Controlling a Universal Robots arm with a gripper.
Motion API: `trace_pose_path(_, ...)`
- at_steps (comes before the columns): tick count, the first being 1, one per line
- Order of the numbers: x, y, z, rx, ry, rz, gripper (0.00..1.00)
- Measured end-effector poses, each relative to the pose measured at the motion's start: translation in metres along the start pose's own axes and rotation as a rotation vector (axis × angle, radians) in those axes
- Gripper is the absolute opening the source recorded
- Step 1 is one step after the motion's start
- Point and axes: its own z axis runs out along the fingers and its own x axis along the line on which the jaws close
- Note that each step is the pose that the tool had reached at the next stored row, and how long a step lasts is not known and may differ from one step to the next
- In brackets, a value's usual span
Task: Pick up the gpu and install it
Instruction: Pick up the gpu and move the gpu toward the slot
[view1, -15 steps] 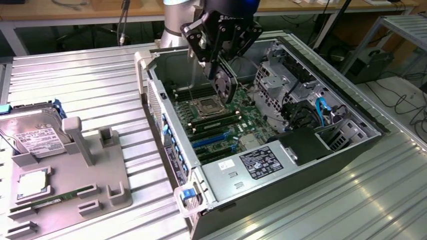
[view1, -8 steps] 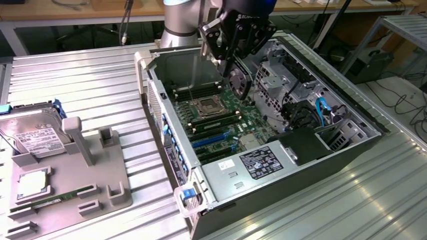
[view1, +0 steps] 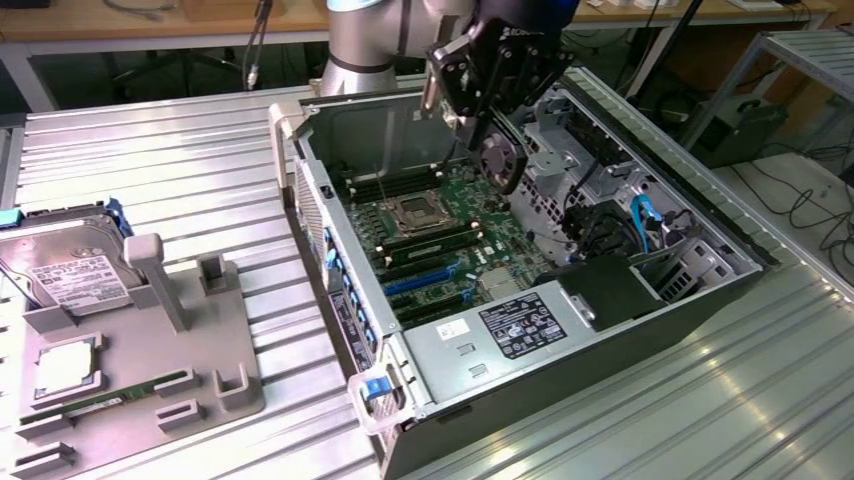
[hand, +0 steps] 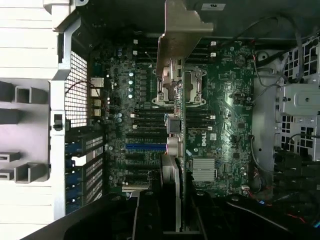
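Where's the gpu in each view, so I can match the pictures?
Exterior view: gpu held in the gripper above the open computer case, fan visible.
Wrist view: gpu edge-on, crossing in front of the CPU socket.
Shared landmark: the CPU socket on the motherboard.

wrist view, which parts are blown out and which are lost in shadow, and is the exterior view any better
Wrist view: the table slats glare near white, the gpu bracket catches light, and the motherboard sits dim inside the case. Exterior view: the light is more even, with a soft sheen on the table and shade inside the case.
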Motion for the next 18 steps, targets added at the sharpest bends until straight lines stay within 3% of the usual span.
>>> trace_pose_path(8,-0.030,-0.0006,0.0010,-0.0002,-0.0041,0.000,0.28)
trace_pose_path(18,-0.030,-0.0006,0.0009,0.0000,-0.0041,0.000,0.28)
